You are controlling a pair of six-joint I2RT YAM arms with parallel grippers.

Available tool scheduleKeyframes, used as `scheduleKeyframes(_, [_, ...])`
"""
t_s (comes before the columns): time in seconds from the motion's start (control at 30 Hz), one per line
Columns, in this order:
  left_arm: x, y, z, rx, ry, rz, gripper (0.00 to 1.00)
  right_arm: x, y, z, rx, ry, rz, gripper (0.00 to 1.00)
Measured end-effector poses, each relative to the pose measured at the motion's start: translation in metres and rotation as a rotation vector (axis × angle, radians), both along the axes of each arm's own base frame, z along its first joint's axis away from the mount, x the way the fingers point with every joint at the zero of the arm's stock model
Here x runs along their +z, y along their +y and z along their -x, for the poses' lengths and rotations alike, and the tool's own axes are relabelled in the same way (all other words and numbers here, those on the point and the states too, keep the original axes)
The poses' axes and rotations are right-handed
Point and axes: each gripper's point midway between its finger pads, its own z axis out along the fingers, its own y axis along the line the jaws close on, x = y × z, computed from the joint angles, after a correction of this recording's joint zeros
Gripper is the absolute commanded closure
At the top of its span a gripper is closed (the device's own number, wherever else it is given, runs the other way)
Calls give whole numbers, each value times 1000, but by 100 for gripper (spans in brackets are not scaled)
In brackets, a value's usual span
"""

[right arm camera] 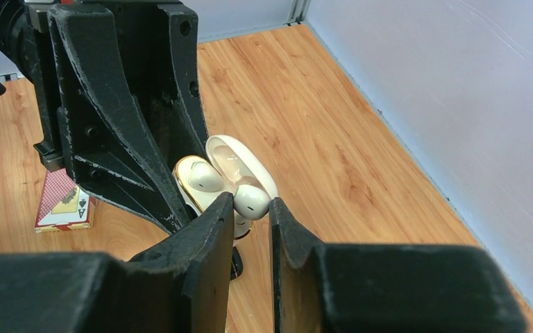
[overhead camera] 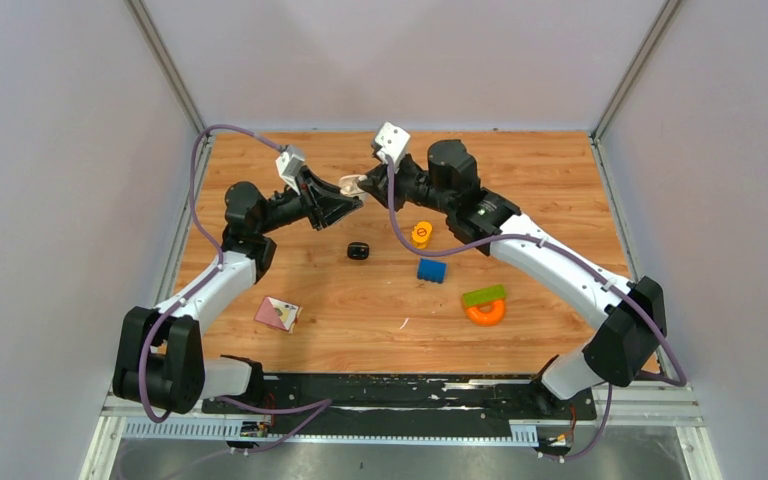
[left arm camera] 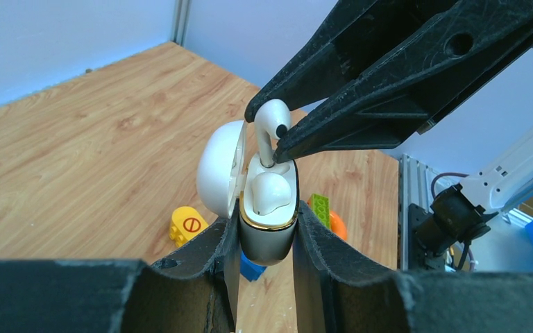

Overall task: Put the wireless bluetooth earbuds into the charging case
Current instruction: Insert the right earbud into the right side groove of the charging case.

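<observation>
My left gripper point(left arm camera: 267, 220) is shut on a white charging case point(left arm camera: 267, 239) with a gold rim, held above the table with its lid point(left arm camera: 216, 173) open. One white earbud point(left arm camera: 269, 191) sits in the case. My right gripper point(right arm camera: 251, 202) is shut on the head of a second white earbud point(right arm camera: 251, 198), whose stem point(left arm camera: 266, 149) points down into the case's free slot. From above, both grippers meet at the case point(overhead camera: 352, 184) over the far middle of the table. No black earbuds are in view.
A small black case point(overhead camera: 359, 251) lies shut on the table below the grippers. A yellow block point(overhead camera: 421, 233), a blue block point(overhead camera: 432, 270), a green block point(overhead camera: 484, 295) on an orange ring point(overhead camera: 486, 314) and a pack of playing cards point(overhead camera: 278, 313) lie nearer the front.
</observation>
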Motion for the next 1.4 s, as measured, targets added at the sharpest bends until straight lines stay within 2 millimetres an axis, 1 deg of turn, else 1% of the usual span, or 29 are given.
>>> scheduleKeyframes(0.17, [0, 0, 0, 1, -1, 0, 98, 0, 1, -3, -7, 3, 0, 95])
scheduleKeyframes(0.33, [0, 0, 0, 1, 0, 0, 98, -1, 1, -3, -6, 8, 6, 92])
scheduleKeyframes(0.43, [0, 0, 0, 1, 0, 0, 98, -1, 1, -3, -5, 15, 15, 88])
scheduleKeyframes(0.97, [0, 0, 0, 2, 2, 0, 98, -2, 4, -1, 21, 45, 43, 85])
scheduleKeyframes(1.1, [0, 0, -1, 7, 2, 1, 97, -2, 3, -2, 20, 44, 43, 82])
scheduleKeyframes(1.4, [0, 1, -4, 26, 5, 5, 98, -2, 3, -3, 12, 43, 43, 80])
